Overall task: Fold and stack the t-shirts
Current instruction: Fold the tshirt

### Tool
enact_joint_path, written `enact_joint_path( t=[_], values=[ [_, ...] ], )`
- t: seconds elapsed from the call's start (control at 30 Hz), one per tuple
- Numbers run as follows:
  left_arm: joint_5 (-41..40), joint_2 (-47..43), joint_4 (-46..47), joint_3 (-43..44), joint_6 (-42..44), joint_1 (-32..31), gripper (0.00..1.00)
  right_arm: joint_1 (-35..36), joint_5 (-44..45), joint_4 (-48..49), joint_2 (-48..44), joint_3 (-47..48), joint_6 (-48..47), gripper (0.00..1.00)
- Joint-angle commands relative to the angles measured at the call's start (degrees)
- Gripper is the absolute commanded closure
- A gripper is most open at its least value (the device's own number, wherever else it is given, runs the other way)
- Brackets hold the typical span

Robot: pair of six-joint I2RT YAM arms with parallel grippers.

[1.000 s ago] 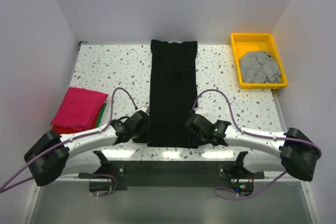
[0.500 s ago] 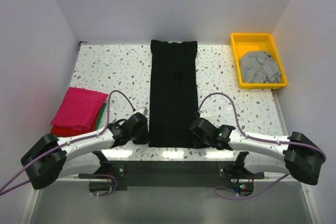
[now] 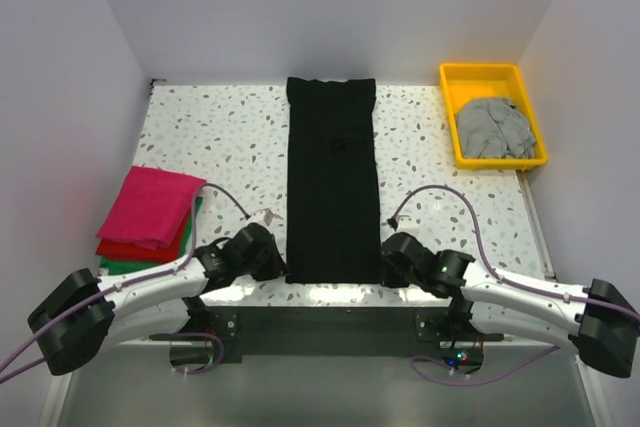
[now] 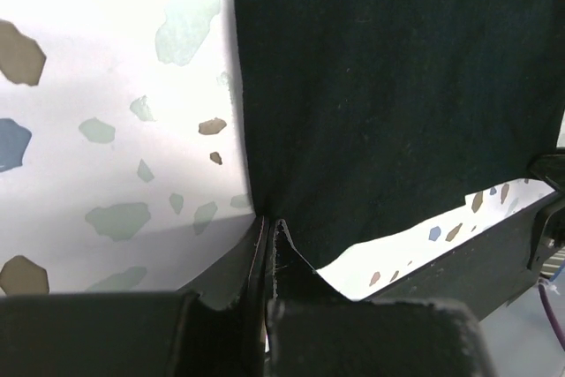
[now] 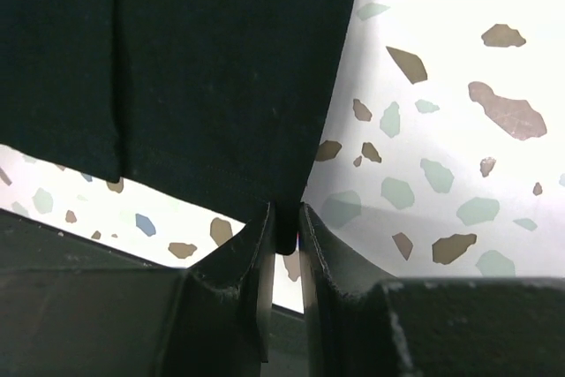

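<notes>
The black t-shirt [image 3: 332, 177] lies folded into a long narrow strip down the middle of the table. My left gripper [image 3: 274, 259] is shut on its near left corner. In the left wrist view the fingertips [image 4: 267, 222] pinch the edge of the black cloth [image 4: 397, 86]. My right gripper [image 3: 392, 259] grips the near right corner, and the right wrist view shows the corner of the cloth [image 5: 194, 59] between its nearly closed fingers [image 5: 284, 222]. A magenta t-shirt [image 3: 150, 205] tops a folded stack at the left, over red [image 3: 122, 247] and green [image 3: 118, 266] ones.
A yellow tray [image 3: 480, 71] at the back right holds a crumpled grey t-shirt [image 3: 492, 127]. The speckled table [image 3: 220, 137] ends just behind both grippers at its near edge. Purple cables loop over each wrist.
Both grippers have stayed close to the near edge of the table. Both grippers closed onto the black t-shirt's near corners, and its near hem slid slightly nearer.
</notes>
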Motion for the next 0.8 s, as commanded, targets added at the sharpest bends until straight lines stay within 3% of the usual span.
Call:
enact_joint_path(
  t=[0.0,0.5,0.67,0.77],
  values=[
    [-0.1,-0.6,-4.3,-2.6,-1.4,-0.4,1.00,0.2,0.0,-2.0,-3.2,-1.6,1.5,0.80],
    [0.0,-5.4,-9.0,-1.9,-2.5,-0.6,1.00,0.3,0.0,-5.4,-8.7,-1.7,2.5,0.80],
    [1.5,-4.7,-9.2,0.2,-1.1,-0.8,1.00,0.3,0.5,-6.4,-6.4,2.2,-0.3,0.70],
    [1.1,-5.1,-10.7,2.2,0.1,-1.2,0.86,0.3,0.3,-6.3,-3.6,4.9,-2.8,0.65]
  ],
)
